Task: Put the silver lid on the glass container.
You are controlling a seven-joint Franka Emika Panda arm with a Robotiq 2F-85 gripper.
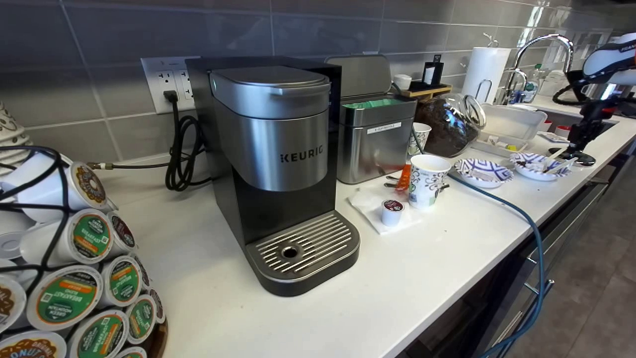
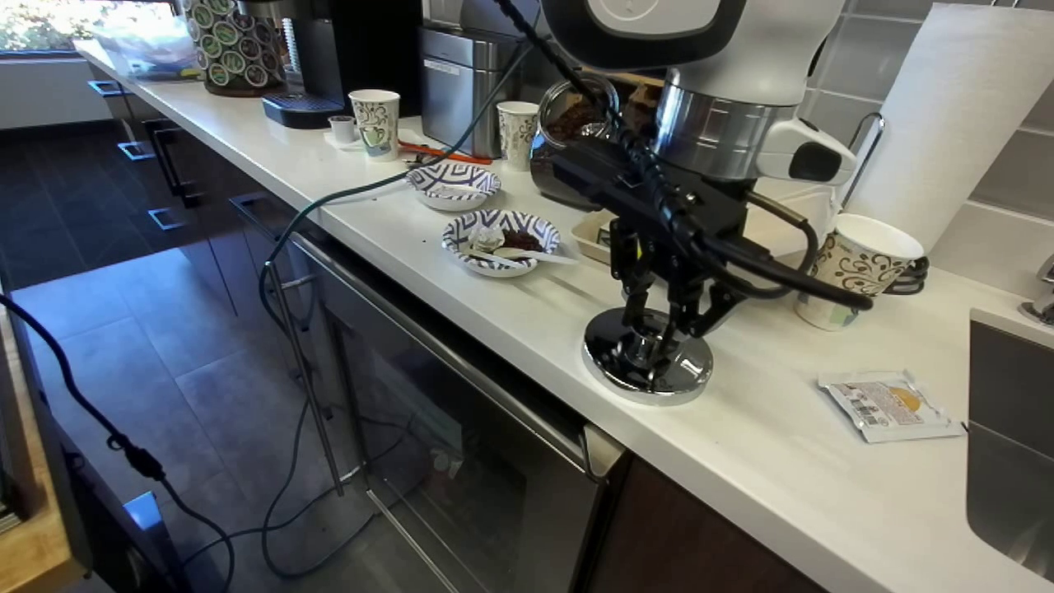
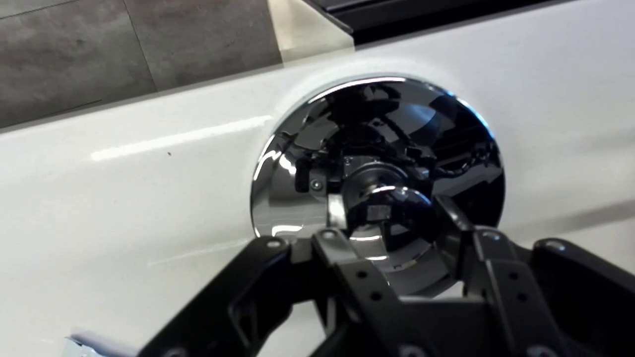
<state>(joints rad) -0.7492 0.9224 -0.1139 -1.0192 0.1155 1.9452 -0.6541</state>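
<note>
The silver lid is a round, shiny disc with a ball knob. It lies flat on the white counter near the front edge, in both exterior views and in the wrist view. My gripper points down over it, its fingers against both sides of the knob; the wrist view shows this grip too. The glass container is a tilted jar with dark contents, its round mouth open, near the wall in both exterior views. My arm hides part of it in an exterior view.
Two patterned paper bowls sit between lid and jar side. A clear plastic tub stands beside the jar. A paper cup, a sachet, the sink and a cable are nearby.
</note>
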